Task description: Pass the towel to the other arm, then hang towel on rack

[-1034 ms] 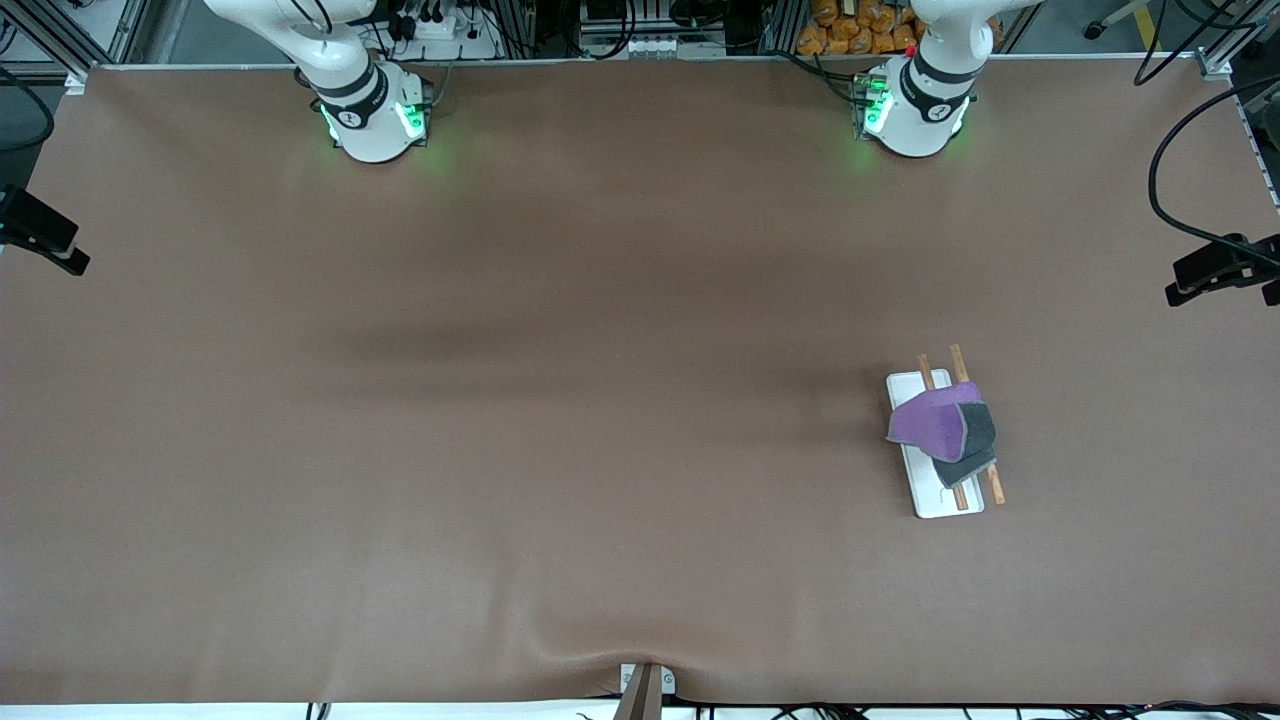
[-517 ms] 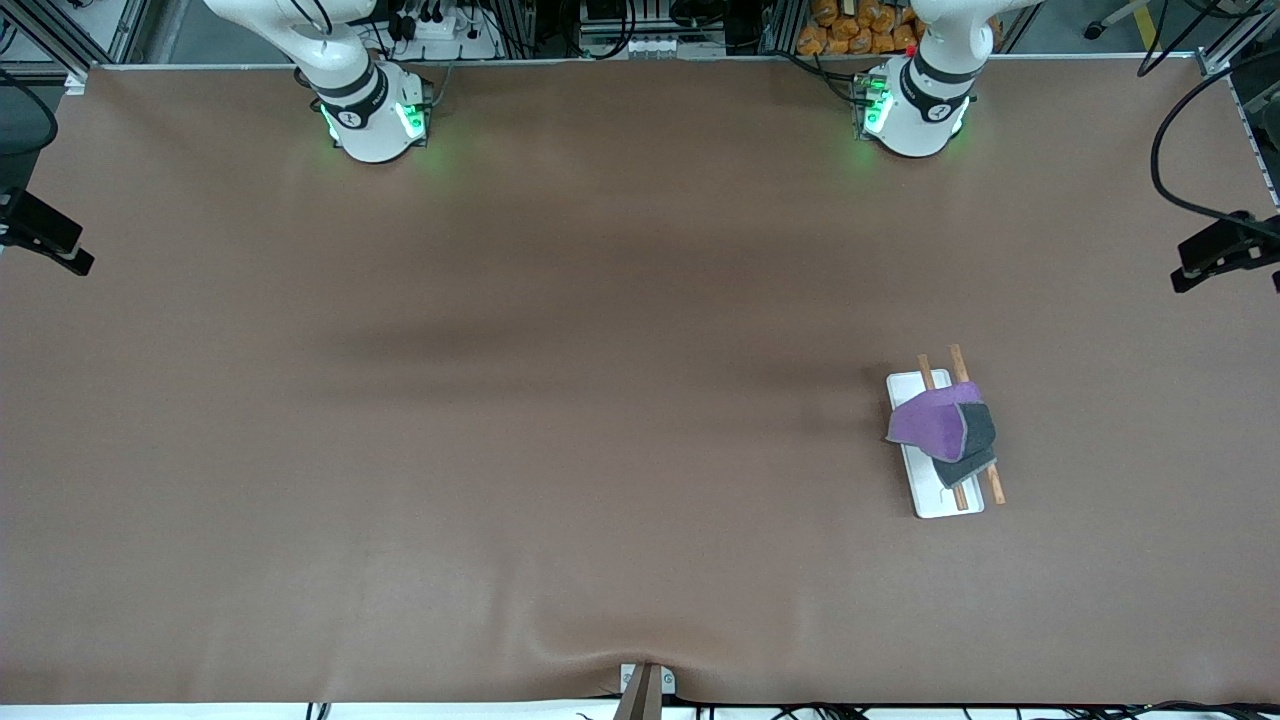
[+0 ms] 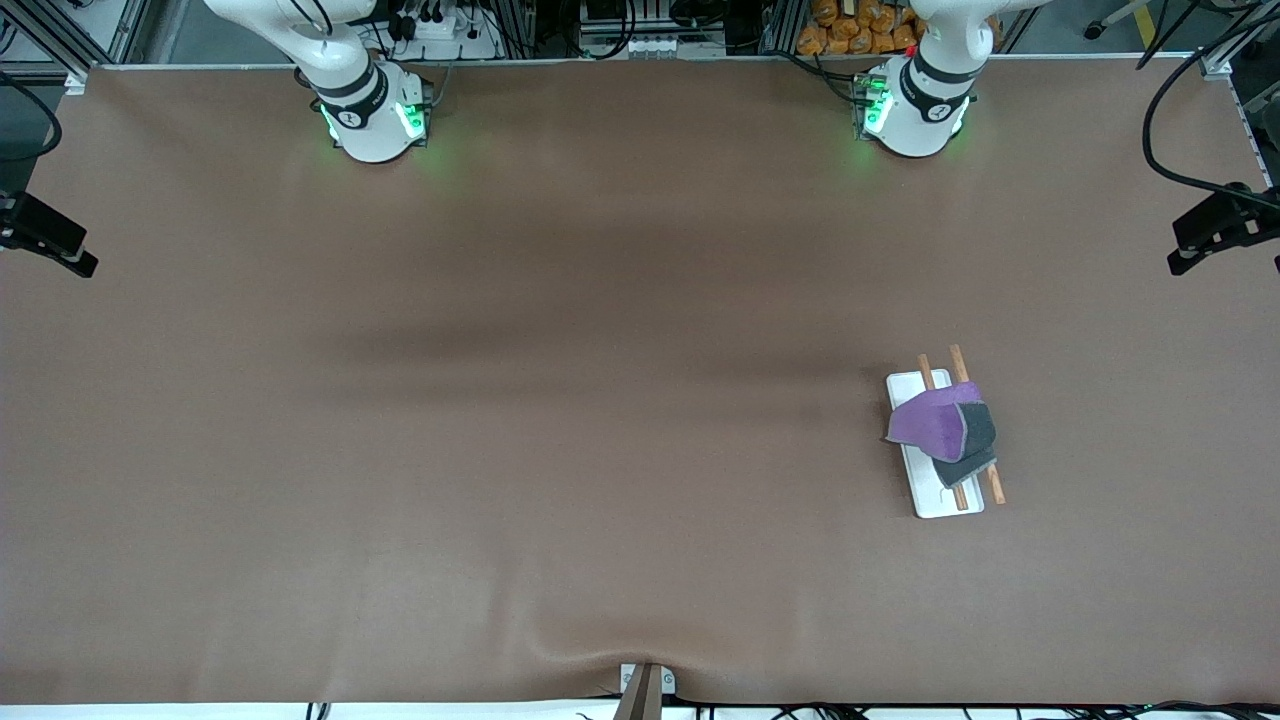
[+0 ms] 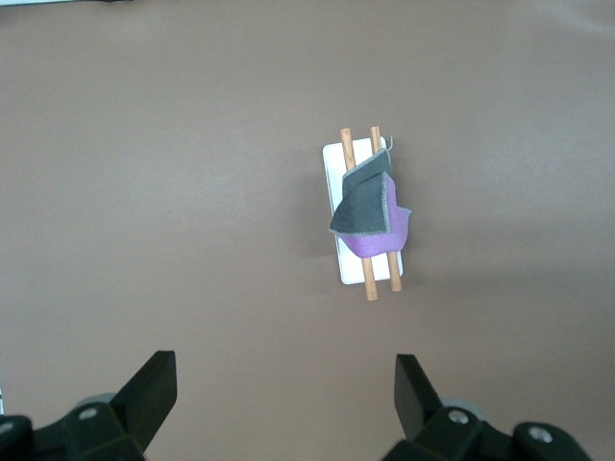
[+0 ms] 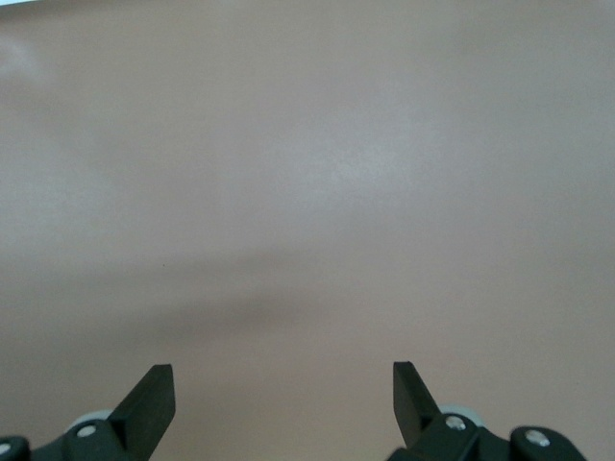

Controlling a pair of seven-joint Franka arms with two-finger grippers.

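Observation:
The towel (image 3: pixel 940 428) lies draped across the two brown rods of the rack (image 3: pixel 945 503), purple side toward the right arm's end and dark grey toward the left arm's end. The rack stands on the table at the left arm's end. In the left wrist view the towel (image 4: pixel 365 206) and the rack (image 4: pixel 332 168) show far below. My left gripper (image 4: pixel 285 384) hangs open and empty, high over the table. My right gripper (image 5: pixel 283 384) is also open and empty, high over bare table. Both hands show in the front view.
The brown table mat (image 3: pixel 560 400) has a raised wrinkle at the edge nearest the front camera (image 3: pixel 640 655). A black gripper with a cable juts in at each end of the table (image 3: pixel 45 240) (image 3: pixel 1215 225). Both arm bases (image 3: pixel 375 115) (image 3: pixel 915 110) stand along the edge farthest from the camera.
The towel and rack have not moved. The black gripper at the left arm's end has shifted a little toward the bases; the one at the right arm's end barely moved.

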